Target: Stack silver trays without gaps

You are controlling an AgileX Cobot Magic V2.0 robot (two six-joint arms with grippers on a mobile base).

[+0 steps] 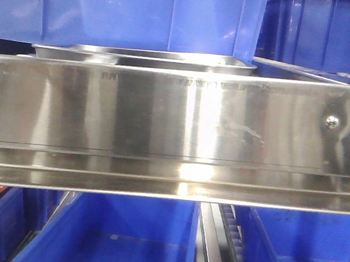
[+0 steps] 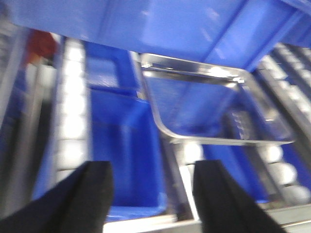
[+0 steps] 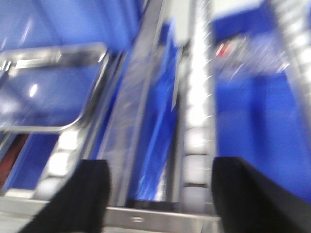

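A silver tray (image 1: pixel 145 57) lies behind the wide steel rail in the front view; only its flared rim shows. The same tray appears in the left wrist view (image 2: pixel 204 104), resting on roller tracks ahead and right of my left gripper (image 2: pixel 153 194), which is open and empty. It shows again at the upper left of the right wrist view (image 3: pixel 48 87), ahead and left of my right gripper (image 3: pixel 160 194), also open and empty. Both wrist views are blurred. I cannot see a second tray apart from this one.
A long steel rail (image 1: pixel 174 137) with a round screw (image 1: pixel 331 122) spans the front view. Deep blue bins sit above (image 1: pixel 145 7) and below (image 1: pixel 131 240) it. White roller tracks (image 2: pixel 73 107) (image 3: pixel 197 116) run between blue bins (image 2: pixel 124 145).
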